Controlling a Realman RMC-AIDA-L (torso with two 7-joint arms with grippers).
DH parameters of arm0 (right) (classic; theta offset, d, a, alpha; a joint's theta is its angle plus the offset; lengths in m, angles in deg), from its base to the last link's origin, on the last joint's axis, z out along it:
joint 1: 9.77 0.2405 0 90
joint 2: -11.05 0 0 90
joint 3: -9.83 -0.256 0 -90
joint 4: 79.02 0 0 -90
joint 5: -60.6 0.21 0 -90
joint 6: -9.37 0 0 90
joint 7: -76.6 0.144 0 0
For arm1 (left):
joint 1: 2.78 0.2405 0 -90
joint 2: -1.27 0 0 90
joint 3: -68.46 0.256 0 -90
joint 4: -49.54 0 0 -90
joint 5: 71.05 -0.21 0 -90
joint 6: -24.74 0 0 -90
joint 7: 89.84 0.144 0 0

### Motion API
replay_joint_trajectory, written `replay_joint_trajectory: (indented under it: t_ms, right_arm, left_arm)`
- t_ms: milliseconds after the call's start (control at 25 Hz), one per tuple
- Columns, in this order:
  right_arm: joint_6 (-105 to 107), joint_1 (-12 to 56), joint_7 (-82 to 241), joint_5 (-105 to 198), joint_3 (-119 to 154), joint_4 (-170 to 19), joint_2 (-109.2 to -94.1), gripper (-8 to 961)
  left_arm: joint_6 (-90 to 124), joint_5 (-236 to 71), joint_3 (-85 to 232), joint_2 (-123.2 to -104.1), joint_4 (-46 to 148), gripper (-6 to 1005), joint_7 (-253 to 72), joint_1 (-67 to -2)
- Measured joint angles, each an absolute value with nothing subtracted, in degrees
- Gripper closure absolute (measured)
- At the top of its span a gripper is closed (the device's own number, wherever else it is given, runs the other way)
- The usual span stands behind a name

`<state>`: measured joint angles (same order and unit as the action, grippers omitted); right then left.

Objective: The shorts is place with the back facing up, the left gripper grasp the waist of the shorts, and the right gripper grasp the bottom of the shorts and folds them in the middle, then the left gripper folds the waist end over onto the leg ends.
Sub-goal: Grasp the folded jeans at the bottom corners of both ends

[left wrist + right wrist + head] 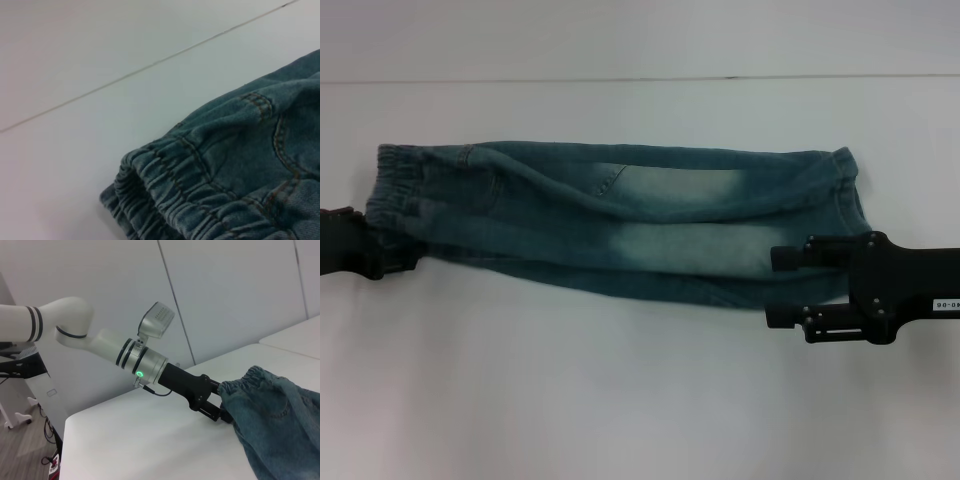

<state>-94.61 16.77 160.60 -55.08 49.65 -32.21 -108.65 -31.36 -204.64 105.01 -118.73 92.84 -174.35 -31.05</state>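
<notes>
While the left gripper (395,262) closes on the waist (395,190), the right gripper (780,287) hovers wide-jawed beside the leg ends (845,180).

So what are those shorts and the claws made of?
The shorts look like washed blue denim: faded pale patches, tan stitching, and a ruched elastic waist. The left gripper on the waist and the right gripper beside the legs look like matte black metal or hard plastic; which, I cannot tell.
</notes>
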Motion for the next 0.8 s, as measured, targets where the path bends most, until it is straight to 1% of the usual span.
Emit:
replay_joint_trajectory:
  t_ms: [200,440,640,800]
  right_arm:
    - [-94.53,16.76,160.62,-55.08,49.57,-32.21,-108.66,171]
    - [-94.42,16.62,160.59,-55.14,49.52,-32.2,-108.66,175]
    - [-94.47,16.32,160.14,-54.92,49.19,-32.17,-108.58,177]
    - [-93.88,16.13,159.96,-54.9,48.96,-32.17,-108.57,189]
  left_arm:
    - [-31.28,-204.69,105.32,-119.11,92.99,333,-174.29,-31.16]
    - [-32.06,-204.92,105.58,-119.39,93.63,431,-174.66,-31.22]
    - [-36.05,-204.64,105.52,-120.31,98.1,473,-174.95,-30.62]
    - [-41.49,-204.69,105.58,-121.24,105.24,507,-177.31,-29.5]
